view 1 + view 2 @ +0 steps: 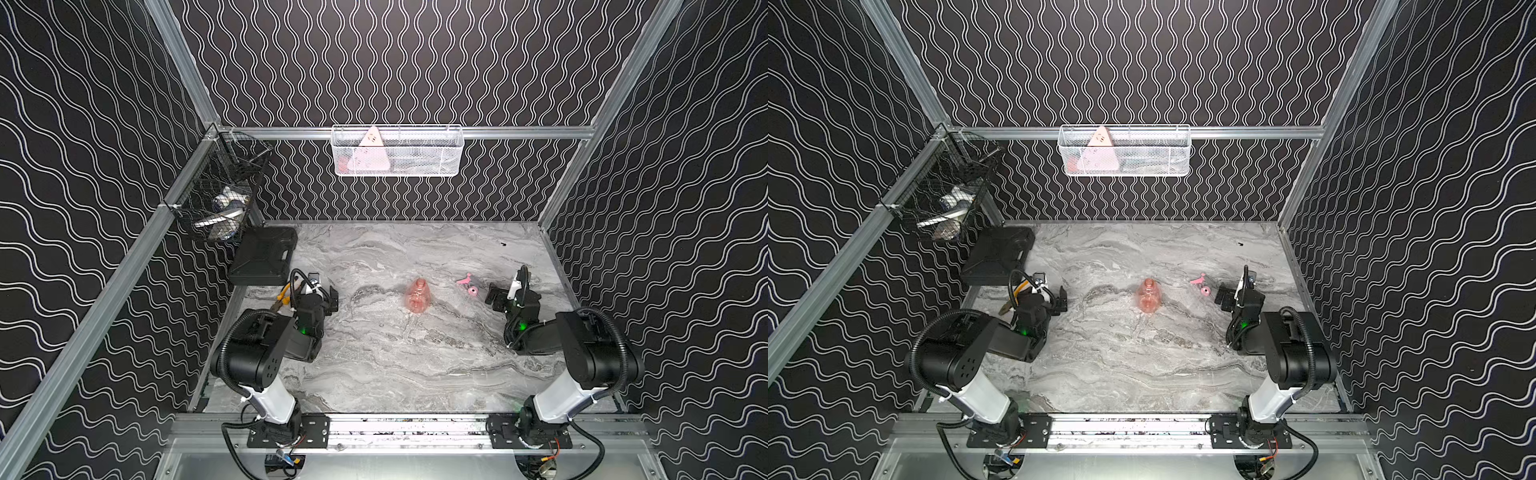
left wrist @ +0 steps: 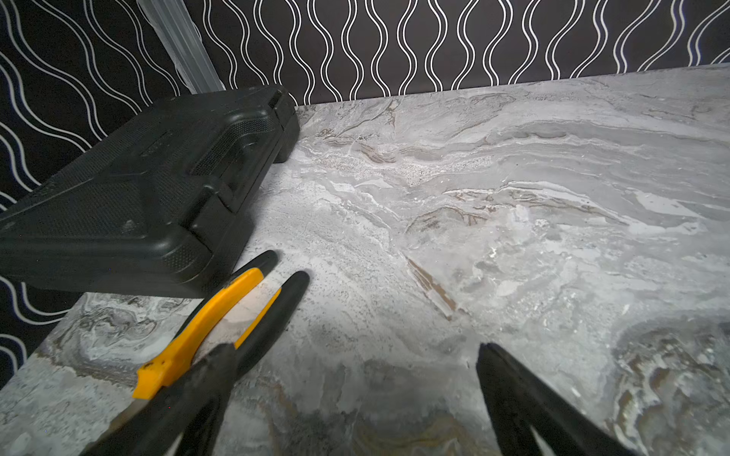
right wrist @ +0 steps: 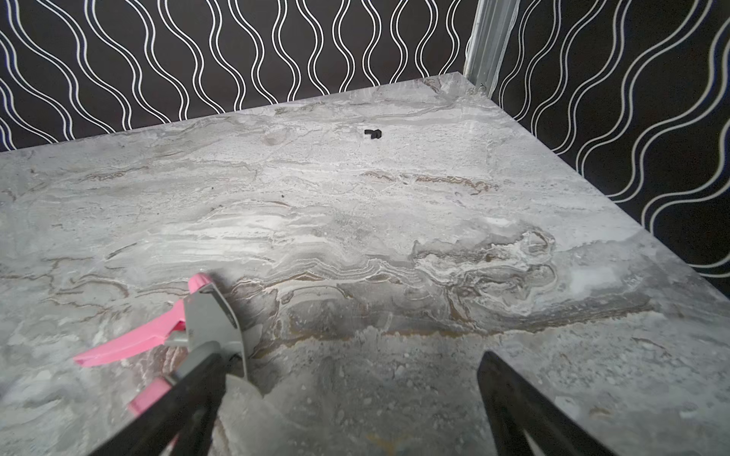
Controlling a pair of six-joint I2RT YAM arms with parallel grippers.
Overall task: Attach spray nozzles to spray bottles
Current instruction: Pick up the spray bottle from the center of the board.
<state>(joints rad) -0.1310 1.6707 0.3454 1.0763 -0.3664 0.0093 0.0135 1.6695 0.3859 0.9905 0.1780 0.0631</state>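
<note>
Your walls (image 1: 415, 62) are black with white wavy lines, and your table (image 1: 395, 365) is grey marble with brownish veins. Bottle (image 1: 418, 297) is see-through pink. Nozzle (image 3: 209, 316) has a grey body and a bright pink trigger. Case (image 2: 130, 189) is black, pliers (image 2: 205, 323) yellow and black. You've got a white mesh basket (image 1: 415, 166), a black wire basket (image 1: 208, 183), and a pale pink dotted card (image 1: 371, 139).

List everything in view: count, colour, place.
spray bottle: one, translucent pink, mid-table
spray nozzle: one, pink and grey, by right end effector
case: one, black, table's far left
pliers: one, yellow-black handles, beside case
wire basket: one, black, left rail
mesh basket: one, white, back rail
triangular card: one, pale pink, in mesh basket
small piece: one, black, table's far right
table: one, grey marble
left end effector: one, black, open, by pliers
right end effector: one, black, open
</note>
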